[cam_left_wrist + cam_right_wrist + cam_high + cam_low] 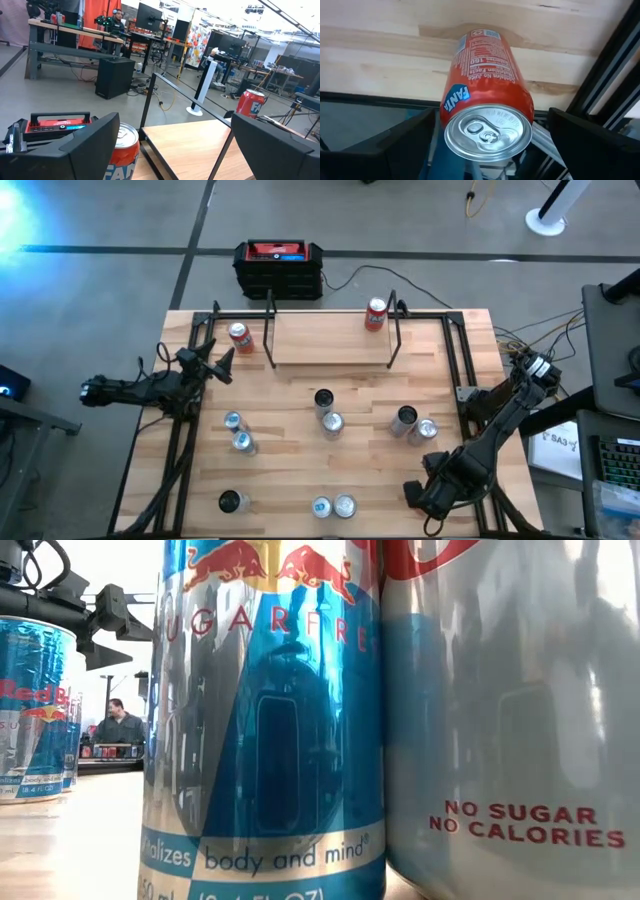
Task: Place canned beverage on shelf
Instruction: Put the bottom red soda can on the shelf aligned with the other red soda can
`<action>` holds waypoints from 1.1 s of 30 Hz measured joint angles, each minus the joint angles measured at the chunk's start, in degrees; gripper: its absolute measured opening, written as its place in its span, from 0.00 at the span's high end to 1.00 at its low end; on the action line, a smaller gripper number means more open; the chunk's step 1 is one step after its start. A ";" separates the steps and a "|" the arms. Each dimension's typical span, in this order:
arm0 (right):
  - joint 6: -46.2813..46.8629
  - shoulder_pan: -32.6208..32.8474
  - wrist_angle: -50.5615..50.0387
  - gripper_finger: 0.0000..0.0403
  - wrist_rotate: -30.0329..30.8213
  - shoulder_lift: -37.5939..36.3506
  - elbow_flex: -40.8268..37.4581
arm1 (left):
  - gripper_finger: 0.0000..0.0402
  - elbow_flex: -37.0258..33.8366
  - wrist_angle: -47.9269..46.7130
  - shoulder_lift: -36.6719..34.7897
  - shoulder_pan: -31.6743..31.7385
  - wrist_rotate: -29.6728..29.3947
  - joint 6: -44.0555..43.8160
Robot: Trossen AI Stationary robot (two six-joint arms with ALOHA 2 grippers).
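Your left pincer [222,363] open beside an orange can [240,336] at the shelf's [330,340] left end, second orange can [376,313] on the shelf, your right pincer [415,492] open, an orange can [487,120] between its fingers, near tabletop [300,470] corner.

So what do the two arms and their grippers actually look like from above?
Both arms are dark, jointed and slim. The left gripper ends in two black pointed fingers. The right gripper is a blocky black head; thin cables trail near that arm's base.
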 joint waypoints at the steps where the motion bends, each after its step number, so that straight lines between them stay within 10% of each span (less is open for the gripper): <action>1: -1.02 0.18 0.19 0.09 0.07 0.01 -0.04 | 0.08 0.00 0.01 0.00 0.01 0.00 0.01; 22: -3.44 0.56 11.45 0.09 -0.19 0.07 -7.80 | 0.08 0.00 0.00 0.01 -0.01 0.00 0.01; 33: -1.66 0.56 12.12 0.27 -0.46 0.07 -7.87 | 0.08 0.00 0.00 0.01 0.01 -0.01 0.00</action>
